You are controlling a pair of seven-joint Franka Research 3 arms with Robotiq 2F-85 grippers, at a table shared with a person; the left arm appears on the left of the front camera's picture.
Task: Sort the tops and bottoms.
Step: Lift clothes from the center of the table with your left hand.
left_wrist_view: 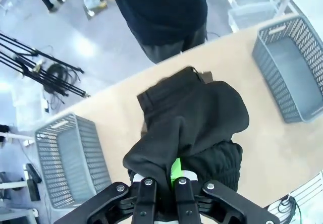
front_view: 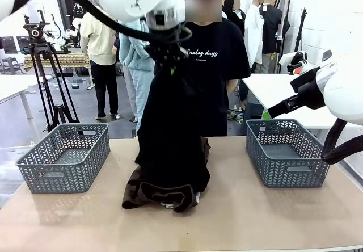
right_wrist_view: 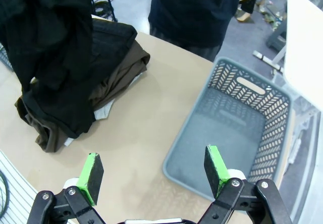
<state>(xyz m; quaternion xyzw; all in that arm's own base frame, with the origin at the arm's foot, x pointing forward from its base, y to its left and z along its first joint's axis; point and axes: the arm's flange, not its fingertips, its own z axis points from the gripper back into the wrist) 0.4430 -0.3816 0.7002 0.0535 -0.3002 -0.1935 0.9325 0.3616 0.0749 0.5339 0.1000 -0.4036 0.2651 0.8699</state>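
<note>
We see left claw [front_view: 168, 56] clamped on black bottoms [front_view: 170, 127], held high over mid worktop [front_view: 255, 218]. We judge this is to part it from brown bottoms [front_view: 161, 195], where hem drapes. Pale edge [right_wrist_view: 102, 113] under brown bottoms, perhaps top. Right claw [right_wrist_view: 154, 168] gapes, empty, near right basket [front_view: 295, 175]. Left basket [front_view: 34, 175] empty. Person [front_view: 221, 64] at far side, behind hanging cloth.

1. The left pincer [left_wrist_view: 169, 178] is clamped on a black garment [left_wrist_view: 202, 118], with one green pad [left_wrist_view: 175, 168] showing against the cloth.
2. The garment hangs bunched over the tabletop [left_wrist_view: 277, 153].
3. A grey mesh basket [left_wrist_view: 70, 158] sits at one end of the tabletop and a second basket [left_wrist_view: 292, 67] at the other.
4. A person [left_wrist_view: 161, 7] in dark clothes stands at the far edge.
</note>
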